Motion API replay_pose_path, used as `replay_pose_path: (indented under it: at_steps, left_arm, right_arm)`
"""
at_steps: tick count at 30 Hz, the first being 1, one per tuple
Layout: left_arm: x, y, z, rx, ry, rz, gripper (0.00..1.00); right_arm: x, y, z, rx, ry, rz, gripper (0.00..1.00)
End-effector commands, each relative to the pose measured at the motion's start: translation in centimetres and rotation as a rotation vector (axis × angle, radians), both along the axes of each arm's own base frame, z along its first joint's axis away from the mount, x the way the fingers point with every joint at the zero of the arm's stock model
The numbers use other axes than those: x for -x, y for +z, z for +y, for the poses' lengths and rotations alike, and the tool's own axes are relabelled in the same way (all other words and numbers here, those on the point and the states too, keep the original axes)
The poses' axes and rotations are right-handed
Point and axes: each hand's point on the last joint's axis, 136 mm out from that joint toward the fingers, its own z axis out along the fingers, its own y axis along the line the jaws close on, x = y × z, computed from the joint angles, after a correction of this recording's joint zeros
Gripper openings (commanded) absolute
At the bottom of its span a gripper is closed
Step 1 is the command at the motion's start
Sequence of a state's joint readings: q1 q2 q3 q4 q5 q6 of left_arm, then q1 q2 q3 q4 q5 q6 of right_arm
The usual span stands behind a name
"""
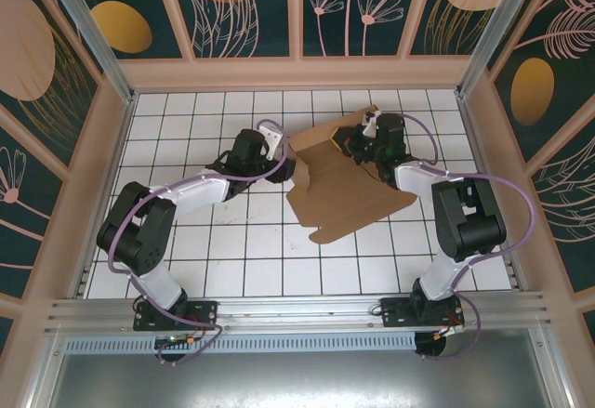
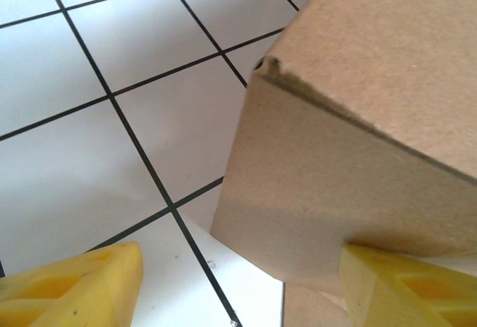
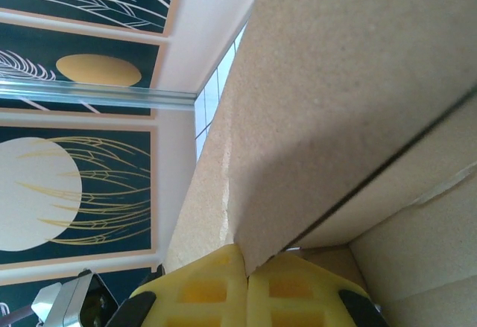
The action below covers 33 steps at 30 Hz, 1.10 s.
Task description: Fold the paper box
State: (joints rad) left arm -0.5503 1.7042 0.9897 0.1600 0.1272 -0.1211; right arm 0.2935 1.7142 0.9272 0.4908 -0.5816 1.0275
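The paper box (image 1: 349, 194) is a brown cardboard sheet lying mid-table, partly folded, with flaps raised along its left and far edges. My left gripper (image 1: 284, 163) is at the sheet's left edge. In the left wrist view its yellow fingers (image 2: 74, 290) stand wide apart and open. A raised flap of the box (image 2: 358, 118) reaches into the gap and rests against the right finger only. My right gripper (image 1: 365, 138) is at the far edge. In the right wrist view the right gripper (image 3: 246, 260) is shut, pinching the edge of a cardboard panel (image 3: 335, 81).
The white gridded tabletop (image 1: 214, 259) is bare in front and to the left of the box. Decorated enclosure walls (image 1: 297, 72) surround the table closely at the back and sides. An aluminium rail (image 1: 297, 310) runs along the near edge by the arm bases.
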Motion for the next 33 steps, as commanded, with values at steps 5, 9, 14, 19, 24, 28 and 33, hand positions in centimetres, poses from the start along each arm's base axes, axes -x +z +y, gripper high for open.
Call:
replay_pose_path:
  at_steps: [5, 9, 14, 19, 24, 28, 33]
  left_arm:
    - [2.2, 1.6, -2.4, 0.014, -0.167, -0.038, 0.72]
    - [2.6, 1.6, -2.3, 0.0, -0.186, -0.04, 0.72]
    - [2.5, 1.7, -1.5, -0.027, -0.152, -0.049, 0.73]
    - [2.8, 0.7, -0.4, -0.049, -0.107, -0.022, 0.75]
    - [3.2, 0.8, 0.5, -0.083, -0.086, -0.022, 0.76]
    - [3.7, 0.6, 0.6, -0.088, -0.105, -0.036, 0.78]
    - [4.0, 0.5, -0.6, -0.045, -0.157, -0.012, 0.8]
  right_arm:
    - [1.4, -3.2, 1.1, 0.018, 0.046, 0.129, 0.0]
    - [1.3, -3.1, 1.0, 0.023, 0.041, 0.128, 0.0]
    - [2.1, -4.0, 0.8, 0.034, 0.048, 0.136, 0.0]
    - [2.7, -4.4, 0.6, 0.053, 0.053, 0.129, 0.0]
    - [3.1, -4.6, 0.4, 0.077, 0.055, 0.121, 0.0]
    - [3.1, -4.6, 0.4, 0.075, 0.057, 0.121, 0.0]
    - [3.0, -4.5, 0.4, 0.073, 0.057, 0.124, 0.0]
